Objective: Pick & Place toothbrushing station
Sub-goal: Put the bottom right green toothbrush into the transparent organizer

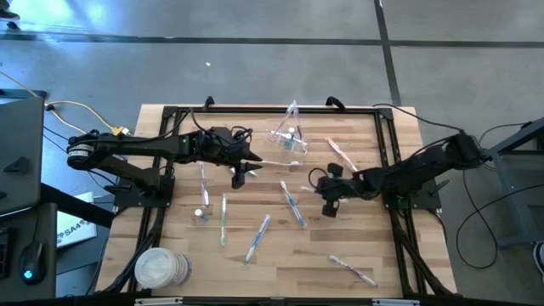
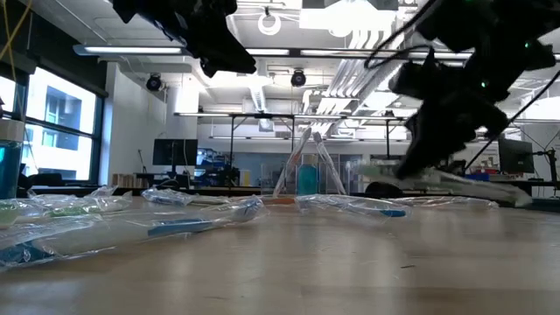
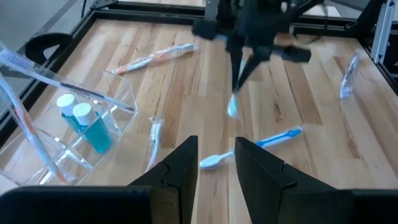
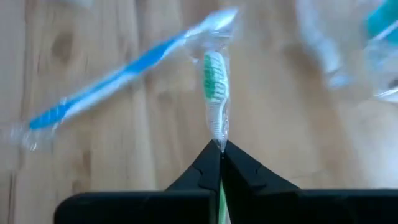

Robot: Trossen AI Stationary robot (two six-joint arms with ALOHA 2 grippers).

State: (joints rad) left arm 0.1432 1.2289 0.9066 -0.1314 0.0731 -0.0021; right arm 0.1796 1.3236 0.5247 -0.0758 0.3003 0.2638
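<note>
The right gripper (image 4: pixel 220 148) has its two dark fingers pressed together on the end of a green toothbrush (image 4: pixel 215 93), wrapped in clear film, and from its wrist camera the bristle head sticks straight out past the fingertips. From above, that gripper (image 1: pixel 330 202) sits over the middle of the wooden table (image 1: pixel 399 255), right of centre, near a blue toothbrush (image 1: pixel 293 204) lying flat on the boards. In the left wrist view I can see the right arm farther off with the brush hanging down from its fingers, clear of the table.

The left gripper (image 1: pixel 242 170) hovers left of centre, close beside the clear plastic cup (image 1: pixel 289 136) (it looks more like a small clear rack with compartments), which stands toward the far middle of the table. Its fingers (image 3: pixel 183 163) are spread a little with nothing between them. The cup (image 3: pixel 87 115) holds two small white-capped tubes (image 3: pixel 93 127) upright, and a couple of brushes lean in it.

The other toothbrushes are scattered flat: a pink one (image 1: pixel 340 151) right of the cup, another pink one (image 1: pixel 353 270) near the front right, a blue one (image 1: pixel 257 236) and a green one (image 1: pixel 223 219) toward the front. A stack of white discs (image 1: pixel 157 268) sits at the front left corner
</note>
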